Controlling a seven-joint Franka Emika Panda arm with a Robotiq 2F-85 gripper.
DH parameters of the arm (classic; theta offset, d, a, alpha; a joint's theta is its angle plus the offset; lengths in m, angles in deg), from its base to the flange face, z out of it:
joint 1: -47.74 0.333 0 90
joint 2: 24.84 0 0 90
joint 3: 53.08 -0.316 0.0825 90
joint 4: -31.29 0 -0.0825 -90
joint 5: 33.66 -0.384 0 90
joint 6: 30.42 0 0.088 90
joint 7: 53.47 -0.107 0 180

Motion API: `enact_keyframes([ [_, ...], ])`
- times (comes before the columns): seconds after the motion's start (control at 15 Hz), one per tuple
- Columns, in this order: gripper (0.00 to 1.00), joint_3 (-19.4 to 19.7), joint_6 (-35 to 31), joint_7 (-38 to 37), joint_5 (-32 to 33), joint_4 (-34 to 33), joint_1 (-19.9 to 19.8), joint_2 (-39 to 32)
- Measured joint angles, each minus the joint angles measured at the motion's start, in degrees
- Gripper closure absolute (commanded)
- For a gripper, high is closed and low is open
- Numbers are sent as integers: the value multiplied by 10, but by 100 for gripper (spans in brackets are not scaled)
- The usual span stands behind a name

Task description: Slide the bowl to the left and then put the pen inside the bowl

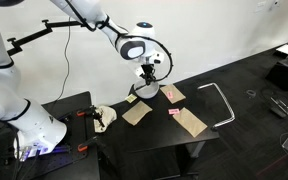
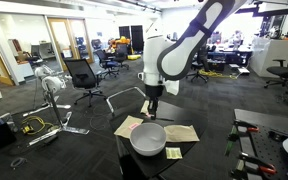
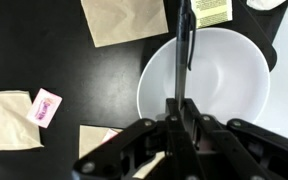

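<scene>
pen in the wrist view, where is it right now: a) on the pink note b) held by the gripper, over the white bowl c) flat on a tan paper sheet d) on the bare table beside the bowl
b: the pen juts from the shut gripper across the rim of the white bowl.

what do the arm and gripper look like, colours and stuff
The arm is white, built of rounded tubular segments with dark bands at the joints. A thin black cable loops beside the wrist. The gripper is black, with two narrow fingers on a blocky body. No markings are legible.
</scene>
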Motion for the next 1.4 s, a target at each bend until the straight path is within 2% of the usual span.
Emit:
enact_keyframes([
  [0.4, 97, -15, -11, 35, 0, -16, -9, -28],
  [0.87, 97, -31, -91, 35, 0, -18, -10, -38],
  [1.4, 97, -64, -99, 35, -2, -35, -17, -59],
])
